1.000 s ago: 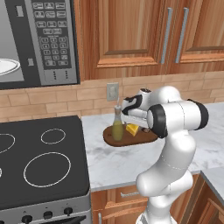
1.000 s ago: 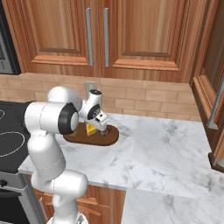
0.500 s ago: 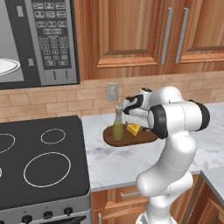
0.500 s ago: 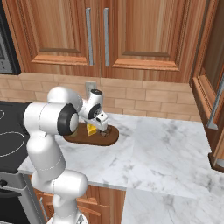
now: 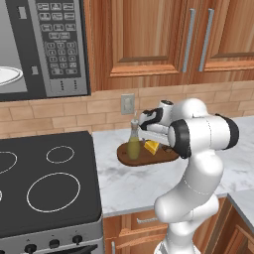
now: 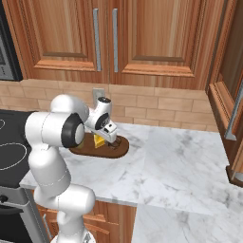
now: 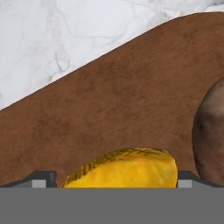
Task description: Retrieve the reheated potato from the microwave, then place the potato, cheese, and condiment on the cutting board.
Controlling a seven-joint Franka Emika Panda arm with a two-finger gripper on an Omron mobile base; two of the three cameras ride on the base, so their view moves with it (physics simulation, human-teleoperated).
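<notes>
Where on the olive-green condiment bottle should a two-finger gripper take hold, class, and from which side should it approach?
Probably the rounded body of the condiment bottle, approached level from its stove-facing side. It stands upright at the left end of the cutting board; its neck is thin, and the cheese sits close on its other side.

One cheese (image 5: 152, 147), one condiment (image 5: 133, 145), one potato (image 7: 209, 131)

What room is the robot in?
It's a kitchen. There's a microwave on the wall, a black stove below it, wooden cupboards, and a cutting board with cheese on the counter.
</notes>
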